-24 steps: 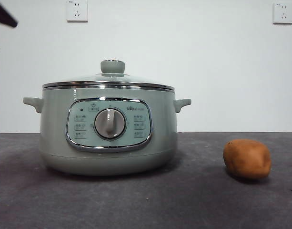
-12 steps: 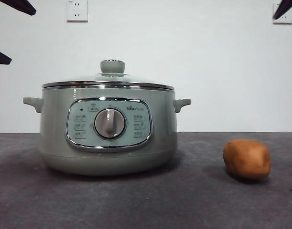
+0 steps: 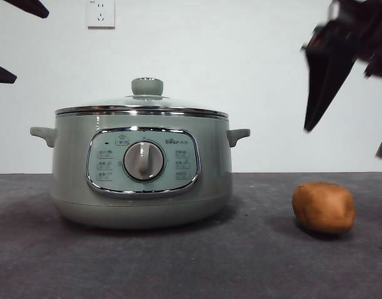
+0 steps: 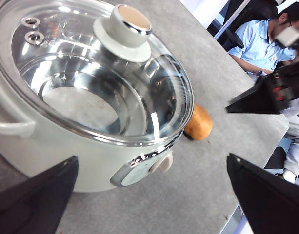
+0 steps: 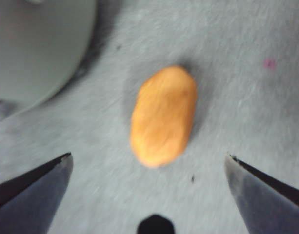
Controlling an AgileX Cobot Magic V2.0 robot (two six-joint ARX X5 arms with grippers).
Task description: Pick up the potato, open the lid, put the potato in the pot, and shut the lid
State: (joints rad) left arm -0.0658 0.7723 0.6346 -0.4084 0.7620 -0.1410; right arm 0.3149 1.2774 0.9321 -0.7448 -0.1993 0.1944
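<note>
Front view: I see the potato (image 3: 323, 207) lying on the dark bench (image 3: 253, 261), right of the pot (image 3: 141, 168) and well apart from it. The lid (image 3: 141, 104) sits shut on the pot. My right tool (image 3: 353, 128) hangs above the potato, spread wide; the left tool (image 3: 7, 43) shows only as black tips at the top left.

Left wrist view: the left tool (image 4: 149, 195) is open, waiting near the lid's knob (image 4: 126, 30). A seated person (image 4: 266, 44) is beyond the bench's edge.

Right wrist view: the potato (image 5: 164, 116) lies between my open jaws, long axis pointing away. I judge I should come straight down and close across its narrow waist, since smooth skin may slip. The pot wall (image 5: 37, 48) is clear of that path.
</note>
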